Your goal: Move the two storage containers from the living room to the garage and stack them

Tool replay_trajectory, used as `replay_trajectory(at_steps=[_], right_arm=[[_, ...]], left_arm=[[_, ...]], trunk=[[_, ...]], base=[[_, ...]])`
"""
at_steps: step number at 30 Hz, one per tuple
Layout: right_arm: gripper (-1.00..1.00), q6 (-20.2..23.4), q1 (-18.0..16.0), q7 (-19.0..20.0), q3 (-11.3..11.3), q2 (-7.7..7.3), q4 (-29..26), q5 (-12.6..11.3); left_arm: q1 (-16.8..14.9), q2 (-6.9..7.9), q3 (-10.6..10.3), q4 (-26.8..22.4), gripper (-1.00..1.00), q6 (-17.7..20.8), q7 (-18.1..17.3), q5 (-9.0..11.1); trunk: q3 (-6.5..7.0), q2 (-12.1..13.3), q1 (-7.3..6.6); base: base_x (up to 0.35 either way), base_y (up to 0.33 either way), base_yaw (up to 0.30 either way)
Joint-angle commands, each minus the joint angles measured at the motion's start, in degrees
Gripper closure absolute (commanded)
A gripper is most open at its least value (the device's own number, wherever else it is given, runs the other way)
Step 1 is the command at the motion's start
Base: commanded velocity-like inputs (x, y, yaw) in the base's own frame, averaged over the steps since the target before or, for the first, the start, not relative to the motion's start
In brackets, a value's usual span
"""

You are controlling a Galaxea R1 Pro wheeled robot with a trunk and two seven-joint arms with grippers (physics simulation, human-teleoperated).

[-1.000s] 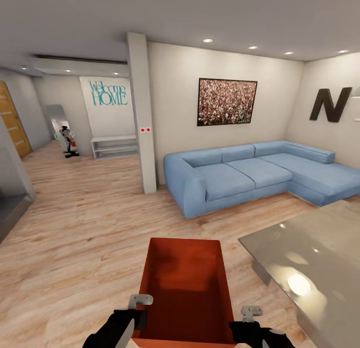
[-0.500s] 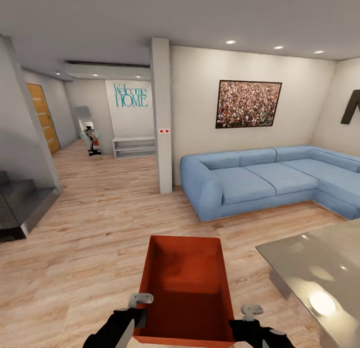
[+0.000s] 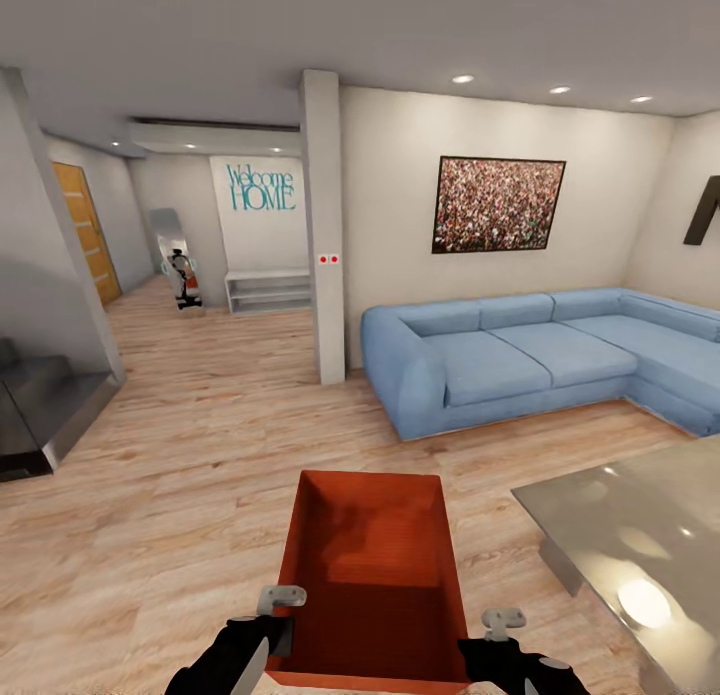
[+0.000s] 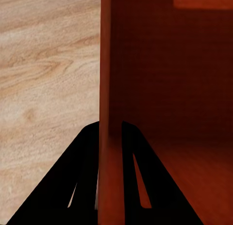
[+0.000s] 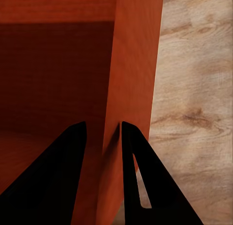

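Still, each tool [image 3: 283,615] [image 3: 497,630] clamps the storage container [image 3: 370,565] wall; view barely shifted

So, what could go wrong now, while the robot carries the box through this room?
1. Each claw, left and right, pinches only a thin side wall of the box, so it might slip or tilt.
2. The pillar stands near the way to the hallway; a tight turn could knock the box.
3. The grey table is close on the right.

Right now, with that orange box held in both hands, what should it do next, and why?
Probably roll ahead toward the hallway with the wooden door. Both grippers, left and right, pinch the storage container walls, and the plank floor means it's not the garage.
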Motion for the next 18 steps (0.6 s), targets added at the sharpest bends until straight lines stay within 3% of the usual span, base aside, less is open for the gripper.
replay_trajectory(at_steps=[1, 11, 18], right_arm=[[1.00, -1.1, 0.0, -2.7, 0.1, -0.04, -0.2, -0.5], [1.00, -1.1, 0.0, -2.7, 0.1, -0.04, -0.2, -0.5], [1.00, -0.9, 0.0, -2.8, 0.0, -0.04, -0.2, -0.5]], left_arm=[[-0.1, 0.04, 0.6, -0.1, 1.00, 0.5, 0.9, -1.1], [-0.1, 0.04, 0.6, -0.1, 1.00, 0.5, 0.9, -1.1], [-0.1, 0.04, 0.6, -0.1, 1.00, 0.5, 0.9, -1.1]], trunk=[[-0.21, -0.1, 0.03], [-0.48, -0.1, 0.03], [-0.31, -0.1, 0.03]], base=[[0.000, 0.000, 0.000], [0.000, 0.000, 0.009], [0.000, 0.000, 0.192]])
